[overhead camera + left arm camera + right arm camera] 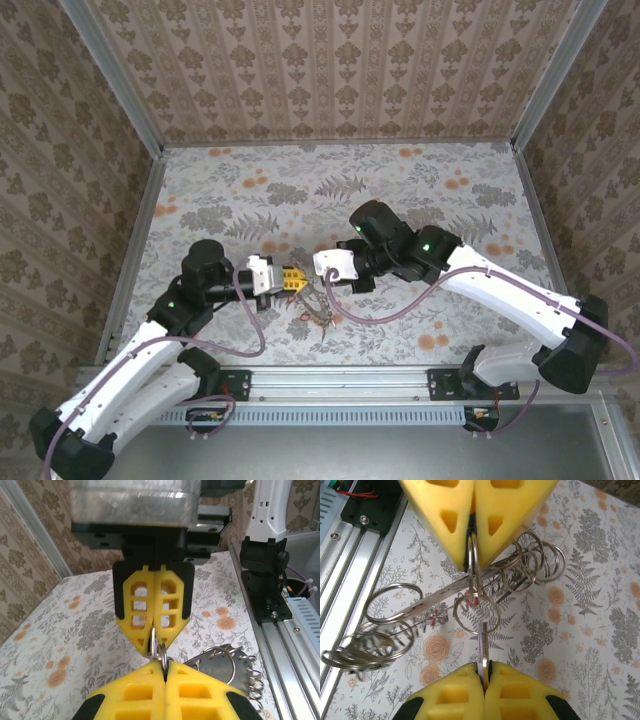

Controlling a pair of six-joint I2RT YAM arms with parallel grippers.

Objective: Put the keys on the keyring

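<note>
We found the two arms meeting over the near middle of the flowered table (450, 200), fingertips almost nose to nose. The left gripper (292, 278) had its yellow fingers (135, 695) pressed fully together, and pinched in the seam between them was a thin wire loop of the keyring (472, 572). That loop stood on edge to both wrist cameras, its flat face in line with the seam and its long axis running straight from one gripper toward the other. The right gripper (323, 272) was likewise closed all the way, its fingers (450, 695) clamped on a thin metal piece (481, 645). The piece was seen edge-on and pointed up at the left gripper; we could not tell whether it was a key or another ring. Between the two sets of fingertips hung a round wire ring (465, 629), face-on to the right wrist camera, linked to the held loop above and touching the metal piece below. Behind it a flat metal strip (440, 597) carried many more wire rings, its long axis slanting from the rail (355, 545) side at lower left up to the right. In the top view this bunch lay just below and between the grippers. Small red bits (436, 616) beside the strip were too tiny for us to name
</note>
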